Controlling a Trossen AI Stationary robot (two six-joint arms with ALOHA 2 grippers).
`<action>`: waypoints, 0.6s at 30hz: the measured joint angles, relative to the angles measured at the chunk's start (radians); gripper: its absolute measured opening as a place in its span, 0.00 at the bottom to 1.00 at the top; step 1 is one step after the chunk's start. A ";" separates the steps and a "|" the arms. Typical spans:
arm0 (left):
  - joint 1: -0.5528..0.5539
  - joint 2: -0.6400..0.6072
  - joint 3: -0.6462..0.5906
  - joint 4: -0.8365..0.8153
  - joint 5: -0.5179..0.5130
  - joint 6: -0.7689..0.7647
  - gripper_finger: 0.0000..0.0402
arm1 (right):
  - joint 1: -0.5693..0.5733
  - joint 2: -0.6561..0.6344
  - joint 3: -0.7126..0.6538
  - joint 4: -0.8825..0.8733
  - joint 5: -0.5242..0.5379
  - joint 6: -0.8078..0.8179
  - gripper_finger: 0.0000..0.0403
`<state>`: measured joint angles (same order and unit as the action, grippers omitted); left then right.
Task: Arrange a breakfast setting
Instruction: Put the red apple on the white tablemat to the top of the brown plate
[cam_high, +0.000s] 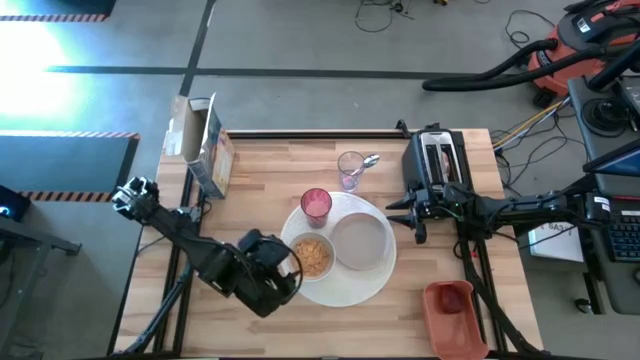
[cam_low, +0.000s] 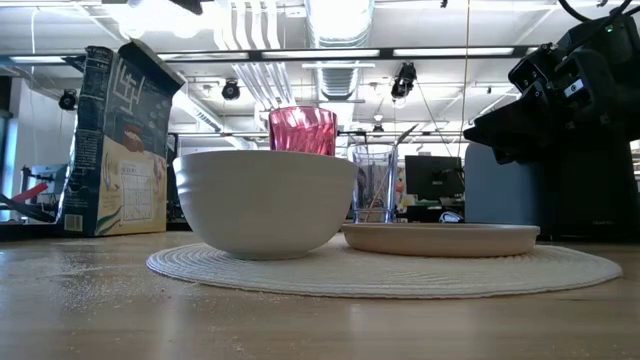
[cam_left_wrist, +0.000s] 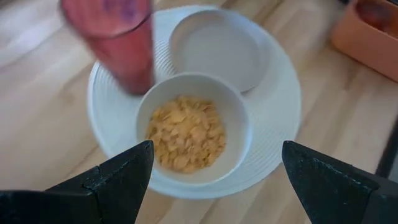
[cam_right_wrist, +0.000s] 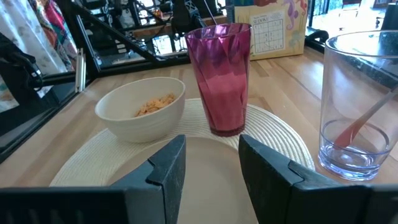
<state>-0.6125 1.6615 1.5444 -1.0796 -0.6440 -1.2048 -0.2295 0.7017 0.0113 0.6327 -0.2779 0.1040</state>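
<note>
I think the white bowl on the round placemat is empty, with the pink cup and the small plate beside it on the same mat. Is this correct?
Not quite. The white bowl is not empty: it holds golden cereal flakes, as the left wrist view shows. The rest is right: the pink cup and the small plate stand beside it on the round placemat.

Overhead looks straight down; low looks level across the table. Both wrist cameras, close in, share the white bowl (cam_left_wrist: 194, 129) ahead of their fingers.
</note>
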 joint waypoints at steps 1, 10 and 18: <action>0.000 0.000 0.000 0.022 -0.002 0.044 0.84 | 0.000 0.000 0.000 0.000 0.000 0.000 0.35; -0.038 0.004 0.000 0.247 0.006 0.524 0.84 | 0.000 0.001 0.000 0.037 0.029 0.232 0.35; -0.109 -0.027 -0.001 0.163 -0.067 0.562 0.84 | 0.000 0.000 0.000 0.061 0.042 0.432 0.35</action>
<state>-0.7219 1.6345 1.5432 -0.9170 -0.7112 -0.6430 -0.2291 0.7013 0.0116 0.6933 -0.2356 0.5360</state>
